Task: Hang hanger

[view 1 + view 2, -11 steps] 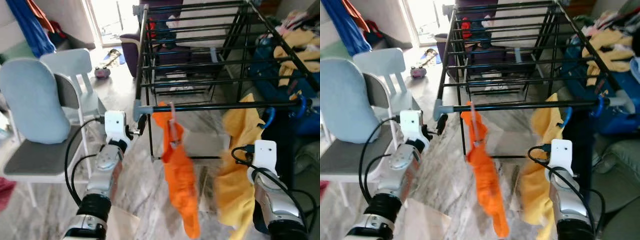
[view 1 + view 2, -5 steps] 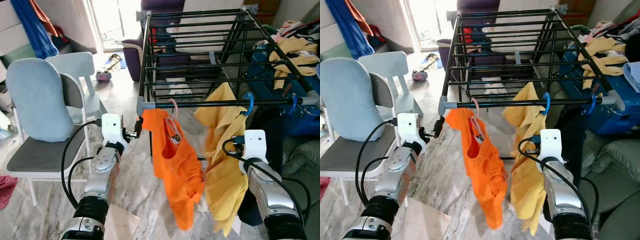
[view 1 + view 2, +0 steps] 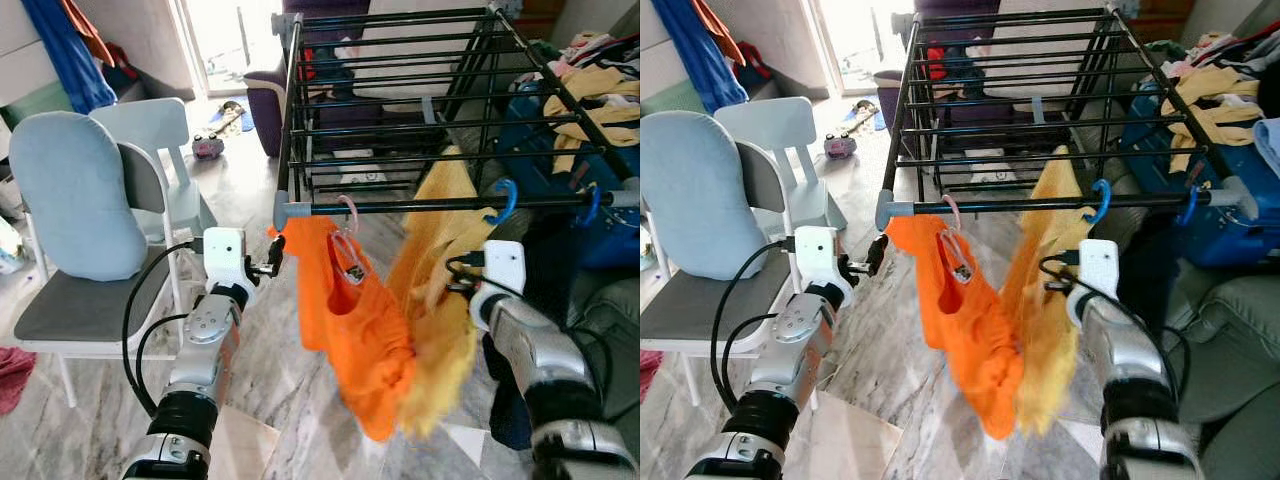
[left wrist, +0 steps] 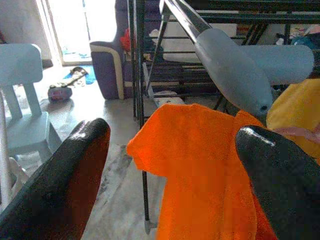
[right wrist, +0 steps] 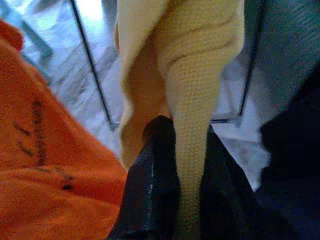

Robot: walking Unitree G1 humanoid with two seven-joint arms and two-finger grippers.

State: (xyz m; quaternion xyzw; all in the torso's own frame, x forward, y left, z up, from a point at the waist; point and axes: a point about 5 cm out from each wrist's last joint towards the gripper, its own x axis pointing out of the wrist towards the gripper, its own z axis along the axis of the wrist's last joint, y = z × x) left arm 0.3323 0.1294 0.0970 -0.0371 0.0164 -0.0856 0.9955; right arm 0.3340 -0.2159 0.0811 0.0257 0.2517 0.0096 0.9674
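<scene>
A grey chair (image 3: 85,312) with a pale blue cushion (image 3: 72,198) stands to the left of the left gripper (image 3: 272,262), and a light blue chair (image 3: 150,128) is behind it. A purple armchair (image 3: 260,100) is far beyond this gripper. A blue bag (image 3: 540,150) with yellow clothes (image 3: 600,100) lies beyond the right gripper (image 5: 182,150). Marble floor (image 3: 270,385) is below both.

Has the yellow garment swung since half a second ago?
Yes. The yellow garment has swung left along the rack's front bar, now touching the orange garment.
</scene>
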